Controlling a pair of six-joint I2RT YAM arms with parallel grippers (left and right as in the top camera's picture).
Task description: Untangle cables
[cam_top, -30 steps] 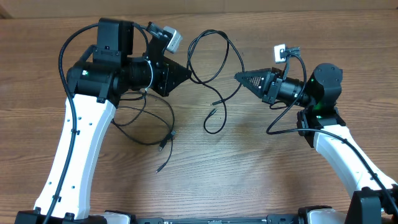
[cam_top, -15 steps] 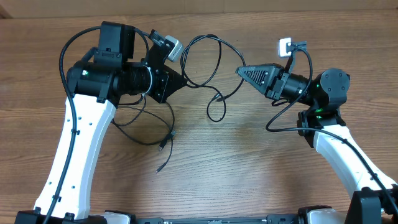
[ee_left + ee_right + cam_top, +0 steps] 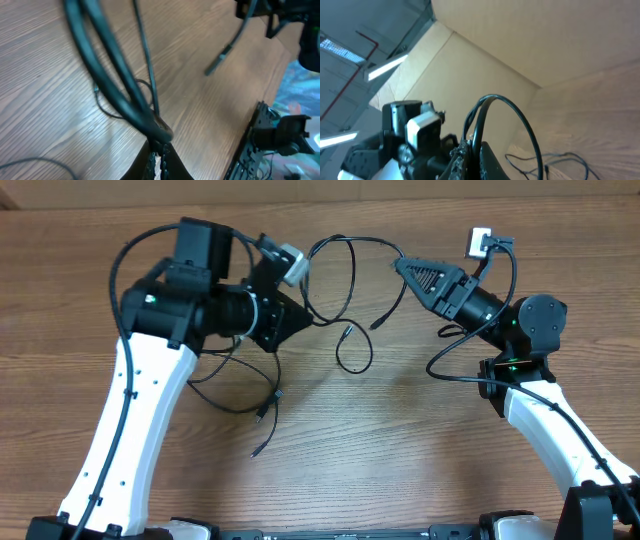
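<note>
Pull-apart step: both arms hold the cables (image 3: 117, 73) lifted, upper centre of the overhead frame.
Left gripper (image 3: 301, 316) and right gripper (image 3: 402, 264) each pinch a strand (both pressed together on it). Nxt move, I think: left gripper toward the right one w/o tightening the loop.

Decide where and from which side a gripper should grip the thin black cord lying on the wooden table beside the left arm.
I would grip the thin black cord on its straight tail near the free end, coming down from above, fingers across it. That stretch lies flat; its loop runs under the left arm.
</note>
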